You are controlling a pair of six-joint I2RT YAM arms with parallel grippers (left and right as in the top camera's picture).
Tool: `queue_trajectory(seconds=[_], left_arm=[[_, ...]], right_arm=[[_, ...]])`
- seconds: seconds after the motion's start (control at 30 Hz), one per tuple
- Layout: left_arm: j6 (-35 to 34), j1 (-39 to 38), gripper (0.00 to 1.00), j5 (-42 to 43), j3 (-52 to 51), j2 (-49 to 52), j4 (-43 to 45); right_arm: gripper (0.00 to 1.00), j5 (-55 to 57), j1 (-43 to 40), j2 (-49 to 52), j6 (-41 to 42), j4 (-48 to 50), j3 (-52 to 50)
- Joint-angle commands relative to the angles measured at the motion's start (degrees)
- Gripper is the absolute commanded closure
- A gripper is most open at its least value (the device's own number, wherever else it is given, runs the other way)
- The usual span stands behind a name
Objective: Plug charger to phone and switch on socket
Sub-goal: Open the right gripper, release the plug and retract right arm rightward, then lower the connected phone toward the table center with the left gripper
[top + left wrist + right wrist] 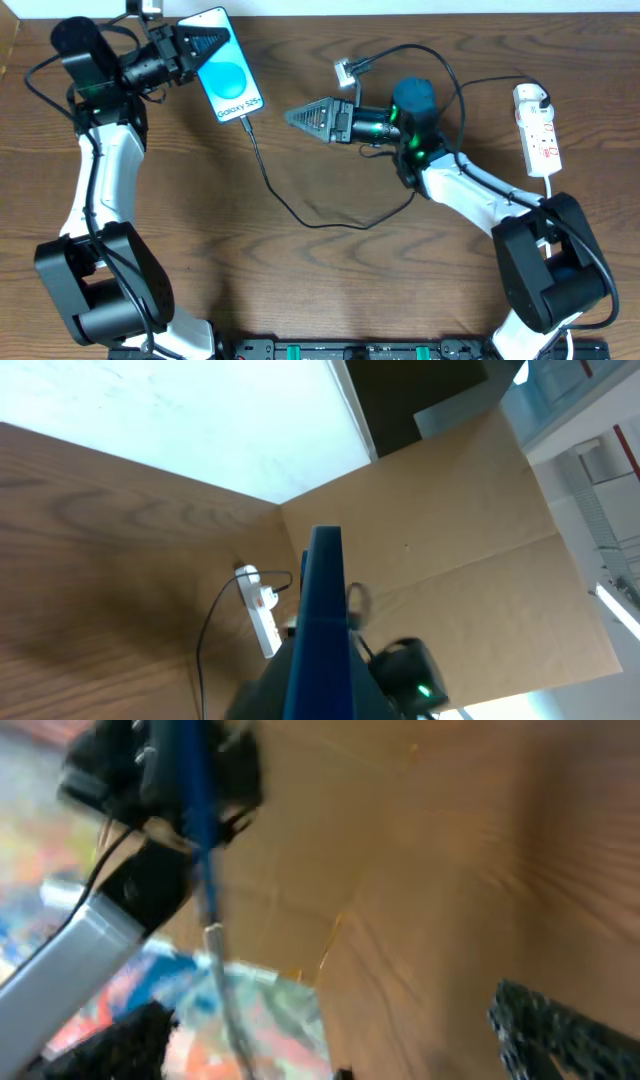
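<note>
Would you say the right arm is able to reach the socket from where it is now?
Probably yes: the socket lies uncovered on that arm's side, and the right gripper holds nothing, though it points away.

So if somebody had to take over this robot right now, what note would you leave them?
Left fingers: shut on the phone, holding it by its top end.
Right fingers: open, empty, pointing toward the phone's bottom end.
The black charger cable reaches the phone's bottom edge and looks plugged in, but the wrist view is too blurred to be sure.
The white power strip lies off to the right, away from both sets of fingers.
Left to do: confirm the plug is seated, then switch the strip on.
</note>
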Motion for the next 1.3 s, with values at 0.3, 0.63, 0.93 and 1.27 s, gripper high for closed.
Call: queue_trajectory(seconds=[0.3, 0.63, 0.93, 1.27], left_arm=[[0.37, 0.13, 0.93, 3.04, 0.33, -0.11, 0.39], [4.17, -3.28, 0.93, 1.90, -5.18, -0.09, 0.39], [7.26, -10.82, 0.92, 0.44, -8.79, 2.51, 0.24], [7.85, -17.40, 0.93, -2.01, -8.76, 13.57, 0.87]], right_arm=[[0.01, 1.14, -5.27, 0.33, -18.51, -28.17, 0.26], [0.09, 17.38, -11.61, -6.84, -32.94, -59.32, 0.26], [0.07, 41.31, -11.76, -21.81, -34.71, -74.51, 0.26], [0.01, 43.56, -11.76, -23.32, -34.73, -78.07, 0.26]])
